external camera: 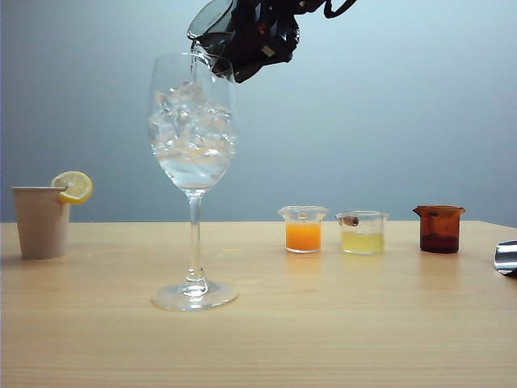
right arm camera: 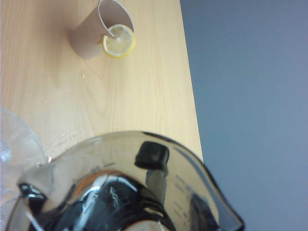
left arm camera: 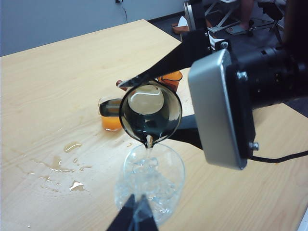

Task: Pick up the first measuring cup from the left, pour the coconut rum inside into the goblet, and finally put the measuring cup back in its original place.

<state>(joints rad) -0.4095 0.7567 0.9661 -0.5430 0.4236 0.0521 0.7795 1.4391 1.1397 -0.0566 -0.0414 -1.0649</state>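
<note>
The first measuring cup (external camera: 212, 24) is tipped over the rim of the goblet (external camera: 193, 129), held up there by the right gripper (external camera: 254, 36), whose fingers are closed on its sides about halfway. Its spout touches or sits just above the glass's edge.

The left wrist view looks straight into the cup's mouth (left arm camera: 150, 111): a thin run of coconut rum (left arm camera: 149, 141) leaves the spout and drops into the goblet (left arm camera: 154, 168) with its ice. That trickle can be made out from the exterior view too, which also shows clear liquid and ice filling the bowl. The left wrist view also shows a patch of spilled drops (left arm camera: 62, 168) on the table (left arm camera: 57, 86), which the exterior view does not catch.

The left gripper (left arm camera: 136, 216) hangs just before the goblet; its two dark fingertips (left arm camera: 126, 217) meet at a point with nothing between them.

The right wrist view is filled by the smoky cup wall (right arm camera: 125, 187), with one finger pad (right arm camera: 152, 155) pressed on it, a bit of the goblet rim (right arm camera: 14, 139) beside it, and the paper cup (right arm camera: 94, 33) with its lemon slice (right arm camera: 119, 41) beyond.

On the table to the right of the goblet stand an orange-filled cup (external camera: 303, 229), a pale yellow cup (external camera: 362, 233) and a brown cup (external camera: 439, 229), well apart from the pour. A metal object (external camera: 506, 257) shows at the far right edge.
</note>
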